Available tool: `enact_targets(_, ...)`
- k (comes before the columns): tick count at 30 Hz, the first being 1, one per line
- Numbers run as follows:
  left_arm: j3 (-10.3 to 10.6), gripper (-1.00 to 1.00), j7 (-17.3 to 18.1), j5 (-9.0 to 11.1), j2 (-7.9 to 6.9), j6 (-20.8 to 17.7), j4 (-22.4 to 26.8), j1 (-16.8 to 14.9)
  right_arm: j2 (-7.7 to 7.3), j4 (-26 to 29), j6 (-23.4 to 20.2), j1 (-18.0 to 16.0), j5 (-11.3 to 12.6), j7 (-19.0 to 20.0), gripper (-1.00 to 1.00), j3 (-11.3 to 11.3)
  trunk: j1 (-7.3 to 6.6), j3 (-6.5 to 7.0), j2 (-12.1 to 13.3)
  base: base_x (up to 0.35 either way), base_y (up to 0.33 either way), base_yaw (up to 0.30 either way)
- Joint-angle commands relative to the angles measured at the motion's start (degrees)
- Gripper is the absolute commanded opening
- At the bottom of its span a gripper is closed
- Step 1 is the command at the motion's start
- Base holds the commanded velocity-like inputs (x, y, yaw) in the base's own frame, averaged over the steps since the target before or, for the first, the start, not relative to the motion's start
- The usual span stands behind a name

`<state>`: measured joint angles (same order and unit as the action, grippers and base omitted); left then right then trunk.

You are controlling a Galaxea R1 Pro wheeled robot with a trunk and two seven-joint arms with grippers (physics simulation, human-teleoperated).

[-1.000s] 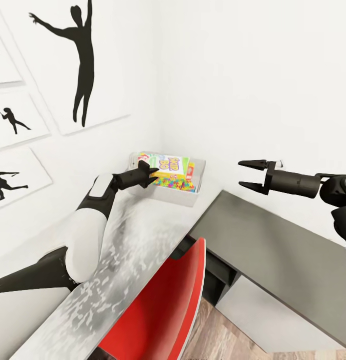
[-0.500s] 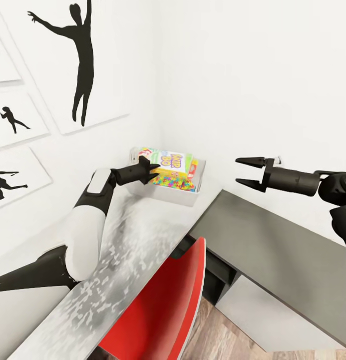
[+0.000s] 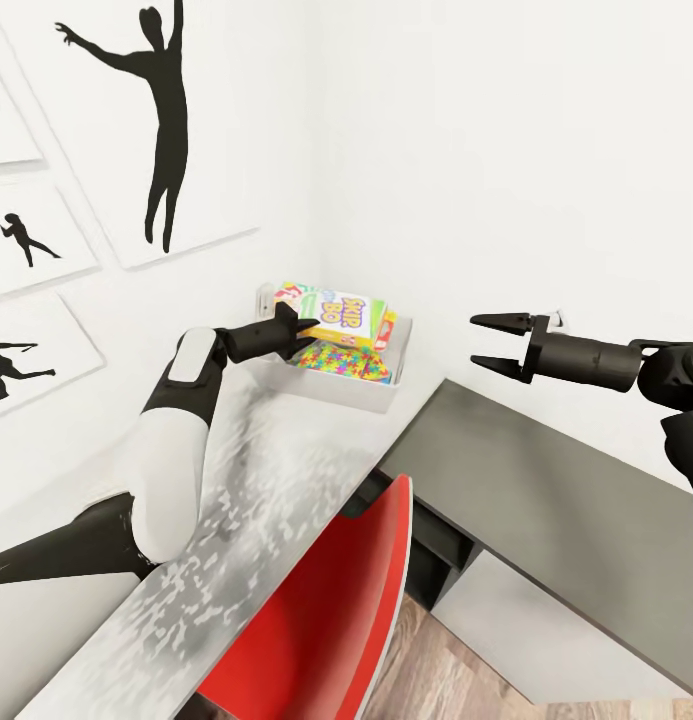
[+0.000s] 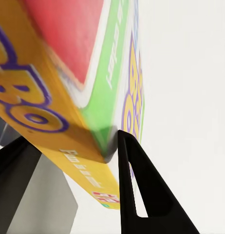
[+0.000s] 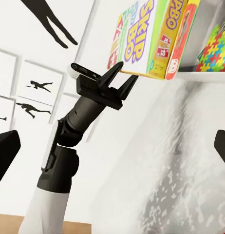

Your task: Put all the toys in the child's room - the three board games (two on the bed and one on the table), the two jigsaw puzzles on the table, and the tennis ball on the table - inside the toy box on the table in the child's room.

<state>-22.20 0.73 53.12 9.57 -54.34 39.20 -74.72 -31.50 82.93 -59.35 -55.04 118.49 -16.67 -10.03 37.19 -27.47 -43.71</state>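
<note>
A: What's the left hand [image 3: 298,331] doing?
B: Clamped on the corner of a yellow-green printed game box [image 3: 344,318], held just above the pale grey plastic toy box [image 3: 378,394] on the light grey table [image 3: 276,470].
A: The right hand [image 3: 489,343]?
B: Spread open, empty, well apart.

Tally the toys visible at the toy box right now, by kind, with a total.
Board game boxes: 2 (Skip-Bo box in the left gripper, red-edged box behind it)
Jigsaw puzzles: 1 visible
Total: 3 in the toy box
</note>
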Motion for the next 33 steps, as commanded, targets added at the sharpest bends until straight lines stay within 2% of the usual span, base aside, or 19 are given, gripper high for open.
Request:
enact_targets(1,-0.39,-1.0,0.1,-0.18,0.09,-0.36,0.03,-0.07,-0.05,0.02,0.05,-0.07,0.6,-0.55,1.0,-0.07,0.01,-0.07,-0.06,0.0,0.0,0.0)
enact_targets(33,-0.38,-1.0,0.24,0.19,0.09,-0.24,0.48,-0.07,-0.05,0.03,0.11,-0.07,0.6,-0.55,1.0,-0.07,0.01,-0.07,-0.06,0.0,0.0,0.0)
